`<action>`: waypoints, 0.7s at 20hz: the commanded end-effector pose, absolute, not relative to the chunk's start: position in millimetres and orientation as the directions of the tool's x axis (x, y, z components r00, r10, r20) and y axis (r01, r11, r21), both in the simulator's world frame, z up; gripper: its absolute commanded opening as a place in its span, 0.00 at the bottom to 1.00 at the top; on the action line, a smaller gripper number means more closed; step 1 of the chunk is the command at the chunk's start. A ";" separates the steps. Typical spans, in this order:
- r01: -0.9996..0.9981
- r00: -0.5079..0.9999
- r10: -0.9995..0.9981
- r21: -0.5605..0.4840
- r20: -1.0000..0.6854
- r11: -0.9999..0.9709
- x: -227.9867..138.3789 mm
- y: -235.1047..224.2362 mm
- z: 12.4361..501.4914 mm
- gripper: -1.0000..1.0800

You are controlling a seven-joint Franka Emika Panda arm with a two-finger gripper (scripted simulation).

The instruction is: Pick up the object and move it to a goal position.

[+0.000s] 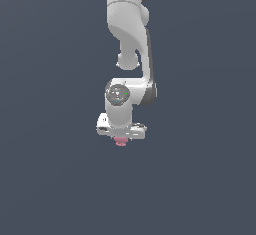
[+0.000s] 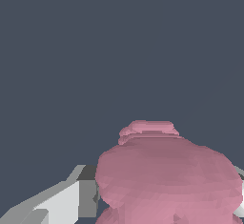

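The pink ridged blob (image 2: 167, 180) is sitting between the gripper's (image 1: 121, 138) grey-white fingers (image 2: 71, 201), which are pressing against its sides and holding it. In the exterior view it is peeking out just beneath the white arm (image 1: 127, 29).

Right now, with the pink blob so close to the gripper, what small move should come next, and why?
Probably carry it toward the goal, keeping the grip closed. In the wrist view the pink blob sits against a gripper finger, and in the exterior view it shows just under the gripper. I cannot tell whether it is lifted, and no goal marker is visible.
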State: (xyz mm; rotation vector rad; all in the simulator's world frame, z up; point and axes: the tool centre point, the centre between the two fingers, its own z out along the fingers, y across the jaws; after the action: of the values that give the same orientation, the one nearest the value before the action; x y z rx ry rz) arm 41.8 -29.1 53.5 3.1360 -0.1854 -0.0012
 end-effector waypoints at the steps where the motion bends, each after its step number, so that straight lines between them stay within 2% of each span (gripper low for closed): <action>1: -0.117 0.993 -0.117 0.000 0.001 -0.993 41.5 -23.2 64.6 0.00; 7: -0.117 0.993 -0.117 0.000 0.001 -0.993 38.3 -0.8 108.1 0.00; 14: -0.117 0.993 -0.117 0.001 0.001 -0.993 33.3 37.3 182.4 0.00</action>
State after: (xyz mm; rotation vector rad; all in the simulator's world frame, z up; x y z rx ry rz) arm 34.8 28.5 165.1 3.1357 -0.1846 0.0004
